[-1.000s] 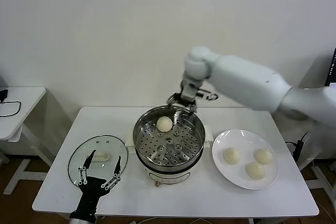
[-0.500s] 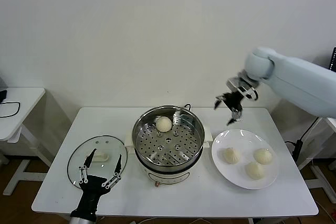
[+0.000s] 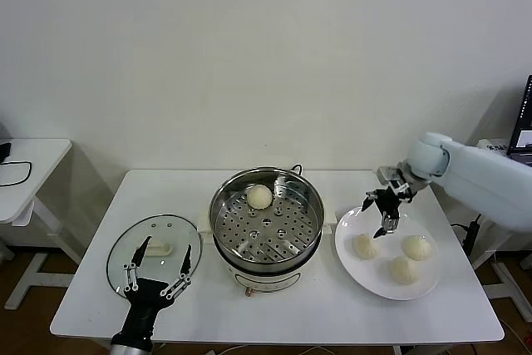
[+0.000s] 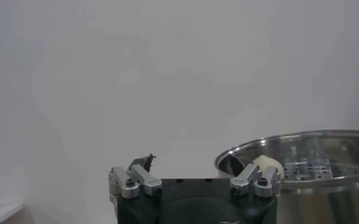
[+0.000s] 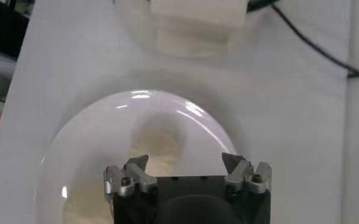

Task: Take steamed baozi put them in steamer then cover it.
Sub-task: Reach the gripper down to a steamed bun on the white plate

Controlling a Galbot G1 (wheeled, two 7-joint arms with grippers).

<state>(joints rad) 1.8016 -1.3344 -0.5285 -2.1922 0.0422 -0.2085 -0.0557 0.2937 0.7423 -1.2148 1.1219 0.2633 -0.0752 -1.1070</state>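
We saw three buns (image 3: pixel 404 257) lying on the white plate (image 3: pixel 356 220) near the right edge of the desk (image 3: pixel 349 305). One more bun (image 3: pixel 260 197) already sat inside the steamer (image 3: pixel 266 224), toward the back of its tray with holes. The steamer stood in the middle of the desk.

We thought the buns were soft and light. A hard squeeze would squash them or tear the skin. They might also be a little sticky. So we judged it best to take one gently around its round sides, with one finger on each side, and not to pinch the folded top.

The glass lid (image 3: pixel 155 248) lay flat near the front left corner of the desk. We thought it was heavier, hard, smooth and easy to break. Its cream handle (image 3: pixel 160 248) in the middle looked like the safe place to hold.

Our right tool (image 3: pixel 383 213) hung just above the back part of the plate, pointing down, near the closest bun (image 3: pixel 364 246). Its fingers were spread wide and held nothing. The right arm reached in from the right side.

Our left tool (image 3: pixel 156 266) waited over the front of the lid, also wide open and empty.
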